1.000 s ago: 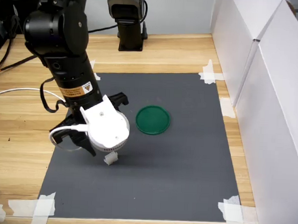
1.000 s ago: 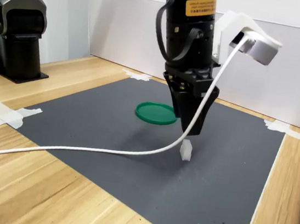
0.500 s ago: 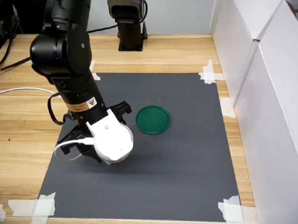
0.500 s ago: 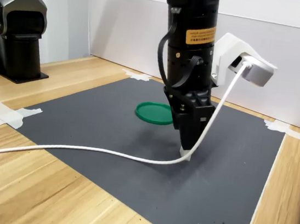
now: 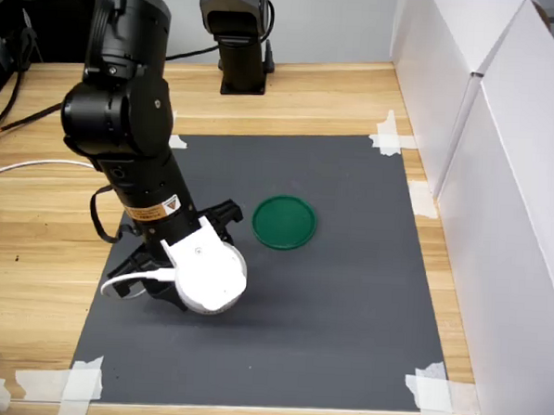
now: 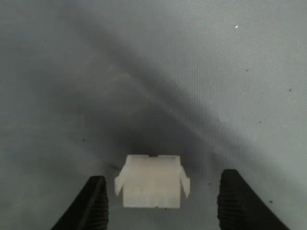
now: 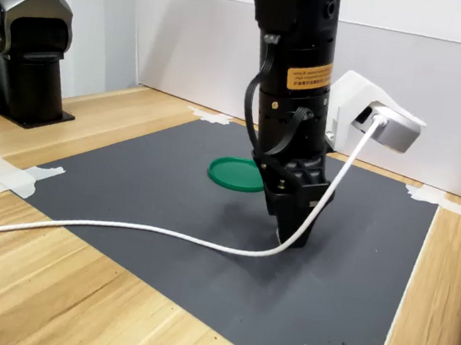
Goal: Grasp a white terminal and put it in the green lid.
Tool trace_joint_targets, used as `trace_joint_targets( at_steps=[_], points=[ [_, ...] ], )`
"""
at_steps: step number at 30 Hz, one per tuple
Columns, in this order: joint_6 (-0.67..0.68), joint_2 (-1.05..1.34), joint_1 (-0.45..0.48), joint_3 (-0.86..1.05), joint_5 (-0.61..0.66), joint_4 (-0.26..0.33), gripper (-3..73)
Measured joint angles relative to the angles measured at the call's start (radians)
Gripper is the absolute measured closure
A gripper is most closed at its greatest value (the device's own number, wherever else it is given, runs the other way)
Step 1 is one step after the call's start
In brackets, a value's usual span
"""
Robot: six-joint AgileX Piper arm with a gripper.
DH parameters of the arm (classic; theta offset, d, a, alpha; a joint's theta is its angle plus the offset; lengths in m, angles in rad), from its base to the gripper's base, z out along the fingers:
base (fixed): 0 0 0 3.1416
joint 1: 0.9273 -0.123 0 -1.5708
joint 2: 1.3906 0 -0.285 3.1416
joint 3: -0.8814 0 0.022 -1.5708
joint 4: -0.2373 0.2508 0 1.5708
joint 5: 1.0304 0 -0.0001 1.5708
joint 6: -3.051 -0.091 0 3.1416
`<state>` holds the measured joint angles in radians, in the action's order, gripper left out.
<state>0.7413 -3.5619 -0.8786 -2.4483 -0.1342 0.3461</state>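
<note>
In the wrist view my gripper (image 6: pixel 160 203) is spread open, and the white terminal (image 6: pixel 152 181) lies between my two dark fingertips (image 6: pixel 91 203), with a gap on each side, so I do not touch it. It rests on the dark grey mat (image 6: pixel 201 72). In the second exterior view my gripper (image 7: pixel 293 232) points straight down with its tips at the mat (image 7: pixel 135 185), and the terminal is hidden behind them. The white cable (image 7: pixel 121 230) runs across the mat to the wrist camera (image 7: pixel 373 119). Farther back lies the green lid (image 7: pixel 232 174), well apart from my fingers; in the first exterior view it (image 5: pixel 284 222) lies to the right of my arm.
</note>
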Motion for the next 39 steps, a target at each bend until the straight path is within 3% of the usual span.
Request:
trace_joint_targets(
  at_steps=[9,17,28,39],
  points=[
    [0.0,-0.013,0.0,0.0,-0.01,-0.001,15.9],
    [-0.001,-0.013,0.0,0.0,-0.01,0.004,38.2],
    [0.0,0.077,-0.054,0.0,0.03,-0.006,38.3],
    [0.001,0.255,-0.173,0.045,0.199,0.001,38.3]
  ],
)
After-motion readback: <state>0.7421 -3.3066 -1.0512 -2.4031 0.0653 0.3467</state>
